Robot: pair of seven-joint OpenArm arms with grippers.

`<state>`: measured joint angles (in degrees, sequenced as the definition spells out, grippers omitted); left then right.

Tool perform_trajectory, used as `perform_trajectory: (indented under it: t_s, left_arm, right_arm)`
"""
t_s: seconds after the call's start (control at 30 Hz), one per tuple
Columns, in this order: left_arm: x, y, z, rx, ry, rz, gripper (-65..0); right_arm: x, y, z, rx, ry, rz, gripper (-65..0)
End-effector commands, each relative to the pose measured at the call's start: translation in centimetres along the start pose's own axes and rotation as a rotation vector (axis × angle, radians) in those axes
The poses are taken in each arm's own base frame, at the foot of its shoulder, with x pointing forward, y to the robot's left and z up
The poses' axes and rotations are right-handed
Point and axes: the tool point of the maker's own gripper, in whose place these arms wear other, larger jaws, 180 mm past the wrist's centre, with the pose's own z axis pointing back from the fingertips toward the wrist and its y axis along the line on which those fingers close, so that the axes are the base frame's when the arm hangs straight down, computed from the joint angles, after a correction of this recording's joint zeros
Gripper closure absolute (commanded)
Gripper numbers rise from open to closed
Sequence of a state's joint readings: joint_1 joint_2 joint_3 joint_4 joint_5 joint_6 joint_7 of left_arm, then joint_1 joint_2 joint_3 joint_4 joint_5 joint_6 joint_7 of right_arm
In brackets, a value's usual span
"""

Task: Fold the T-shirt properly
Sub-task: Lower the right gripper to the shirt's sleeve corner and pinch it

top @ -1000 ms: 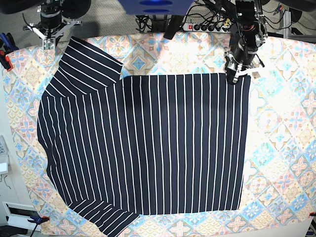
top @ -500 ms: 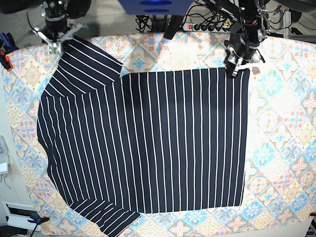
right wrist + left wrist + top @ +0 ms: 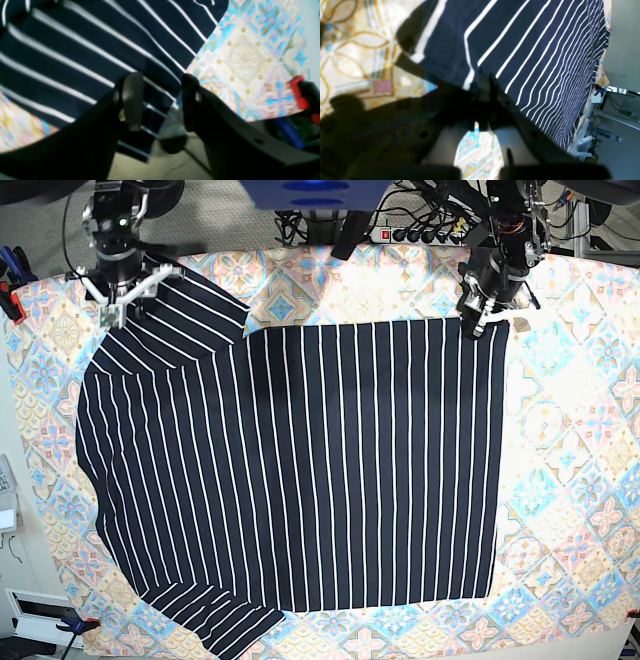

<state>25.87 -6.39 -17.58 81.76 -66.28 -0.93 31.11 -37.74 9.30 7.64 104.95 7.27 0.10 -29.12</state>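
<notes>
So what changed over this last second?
The right gripper opened and moved onto the sleeve. The left gripper, shut on the T-shirt corner, pulled it toward the table's far edge, drawing that hem straighter. The tablecloth stayed put.

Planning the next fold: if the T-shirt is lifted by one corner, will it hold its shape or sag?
Probably sag: the T-shirt lies flat as thin, soft cloth. The corner pinched by the left gripper already bunches, so it likely drapes. It looks light, and pulling may drag the tablecloth beneath.
</notes>
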Motion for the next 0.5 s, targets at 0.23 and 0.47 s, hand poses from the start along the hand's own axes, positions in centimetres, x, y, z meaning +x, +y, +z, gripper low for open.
perform_trajectory:
  t_s: [0.23,0.47]
  left_arm:
    - [0.5,0.6,0.3,0.029,-0.009,-0.020,0.0]
    - [0.5,0.6,0.2,0.028,-0.010,-0.021,0.0]
  right_arm:
    - [-1.9,-2.7,-1.5,-0.018,0.069,-0.238,-24.8]
    - [-3.4,-2.9,-2.1,-0.023,0.108,-0.261,-24.8]
